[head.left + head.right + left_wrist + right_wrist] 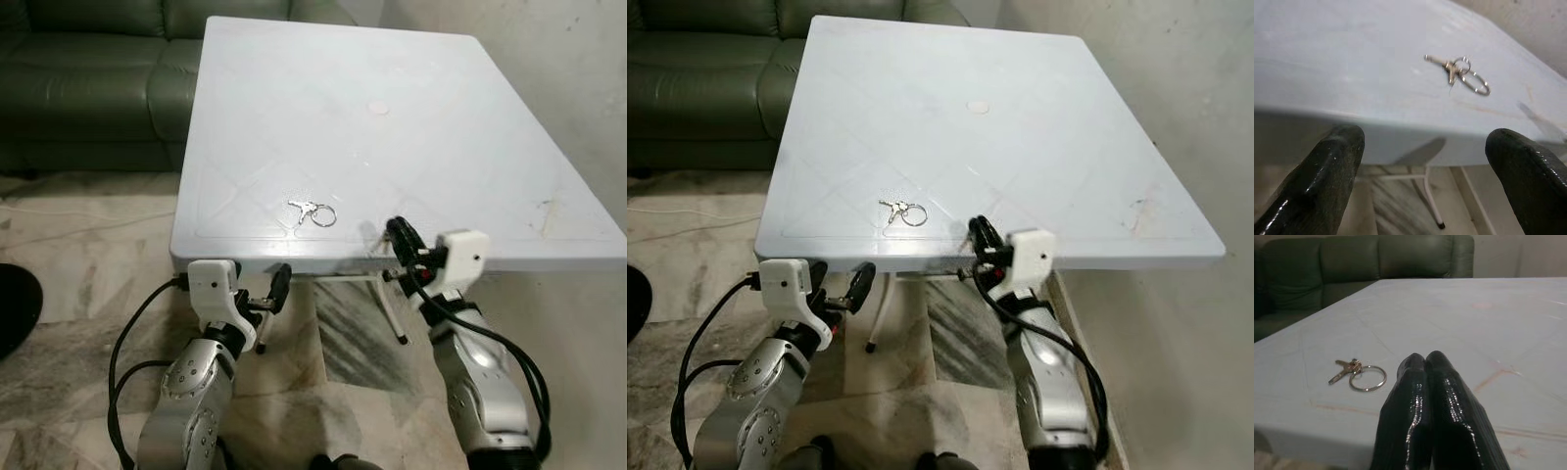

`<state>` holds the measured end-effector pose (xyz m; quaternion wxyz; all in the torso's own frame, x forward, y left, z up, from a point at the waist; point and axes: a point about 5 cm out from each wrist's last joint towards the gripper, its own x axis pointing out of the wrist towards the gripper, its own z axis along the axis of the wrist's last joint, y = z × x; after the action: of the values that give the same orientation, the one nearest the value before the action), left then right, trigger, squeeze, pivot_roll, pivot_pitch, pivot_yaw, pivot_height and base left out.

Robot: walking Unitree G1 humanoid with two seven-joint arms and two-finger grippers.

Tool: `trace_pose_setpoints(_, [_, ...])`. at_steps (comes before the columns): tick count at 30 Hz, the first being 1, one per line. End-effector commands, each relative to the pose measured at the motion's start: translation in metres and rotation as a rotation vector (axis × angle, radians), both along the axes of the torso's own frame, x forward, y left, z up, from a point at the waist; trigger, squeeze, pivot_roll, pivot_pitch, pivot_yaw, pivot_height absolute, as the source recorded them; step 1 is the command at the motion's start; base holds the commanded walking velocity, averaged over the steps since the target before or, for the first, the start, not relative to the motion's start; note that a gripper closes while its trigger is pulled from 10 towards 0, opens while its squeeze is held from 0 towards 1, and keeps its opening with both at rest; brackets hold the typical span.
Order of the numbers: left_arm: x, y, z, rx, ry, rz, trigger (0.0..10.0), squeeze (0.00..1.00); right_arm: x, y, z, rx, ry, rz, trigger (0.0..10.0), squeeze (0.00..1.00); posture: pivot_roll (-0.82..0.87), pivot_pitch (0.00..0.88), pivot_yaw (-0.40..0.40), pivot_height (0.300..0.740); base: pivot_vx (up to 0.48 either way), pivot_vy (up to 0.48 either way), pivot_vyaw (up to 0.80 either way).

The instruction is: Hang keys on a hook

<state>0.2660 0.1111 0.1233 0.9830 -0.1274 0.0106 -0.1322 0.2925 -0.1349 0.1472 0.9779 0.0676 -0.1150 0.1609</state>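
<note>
- Fingers of the right gripper [1425, 363], long and black, are pressed together with nothing between them; the tips sit just above the near edge of the table, a little to the right of the keys.
- Left gripper [1422, 142] is spread wide and holds nothing; it hangs lower, in front of and just below the table's near edge, and its wrist view looks up across the edge toward the keys.
- Small silver keys on a round metal split ring [313, 211] lie flat on the tabletop close to the near edge, between the two grippers and touching neither.
- White square plastic table [460, 127] has faint diagonal moulded lines, a pale round mark [377, 107] near its middle, and thin white metal legs [391, 311] beneath.
- Dark green leather sofa [88, 69] stands behind the table's far left corner.
- Marbled stone floor [78, 255] lies below, with a light wall [578, 69] on the right.
</note>
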Motion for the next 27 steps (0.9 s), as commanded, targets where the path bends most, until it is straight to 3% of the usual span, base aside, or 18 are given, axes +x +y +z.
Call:
trace_pose_setpoints(1, [-0.006,-0.008,-0.009,-0.003,0.018,-0.007,10.0,0.00,-0.004,-0.004,0.002,-0.018,0.000,-0.007,10.0,0.00,0.01,0.147,-0.126,0.740,0.000,0.000,0.00])
trace_pose_setpoints(11, [-0.027,-0.008,-0.021,-0.020,0.037,0.034,10.0,0.00,-0.008,-0.007,0.009,-0.028,-0.001,0.019,10.0,0.00,0.02,0.188,-0.167,0.740,0.000,0.000,0.00])
trace_pose_setpoints(17, [-0.036,0.000,0.000,-0.038,-0.075,0.058,10.0,0.00,-0.015,-0.008,0.017,-0.009,-0.043,-0.004,10.0,0.00,0.03,0.197,-0.172,0.740,0.000,0.000,0.00])
trace_pose_setpoints(20, [-0.042,0.007,0.024,-0.043,-0.207,0.058,10.0,0.00,-0.031,-0.012,0.022,0.001,-0.068,-0.066,10.0,0.00,0.03,0.189,-0.160,0.740,0.000,0.000,0.00])
trace_pose_setpoints(27, [-0.040,0.010,0.039,-0.058,-0.281,0.033,10.0,0.00,-0.042,-0.020,0.025,-0.004,-0.080,-0.178,10.0,0.00,0.02,0.171,-0.134,0.740,0.000,0.000,0.00])
